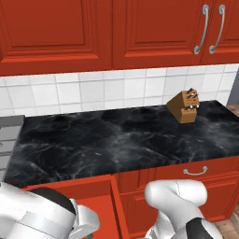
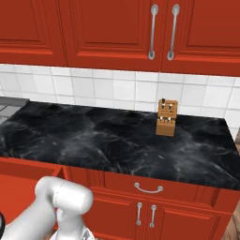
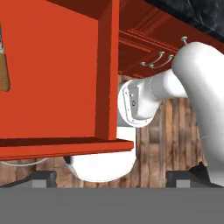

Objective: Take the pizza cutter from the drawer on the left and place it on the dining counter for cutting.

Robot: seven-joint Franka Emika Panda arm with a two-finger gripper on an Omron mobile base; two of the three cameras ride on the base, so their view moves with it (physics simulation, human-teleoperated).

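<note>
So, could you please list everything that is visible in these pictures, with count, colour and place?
drawer: one, red, pulled open under the counter's left end
pizza cutter: one, brown handle showing at the hand view's left edge, inside the drawer
knife block: one, brown wood, on the counter near the right
counter: one, black marble
wall cupboards: red, silver handles, above the tiles
tiled wall: pale grey, behind the counter
fingers: two dark tips, apart, over the wooden floor
</note>
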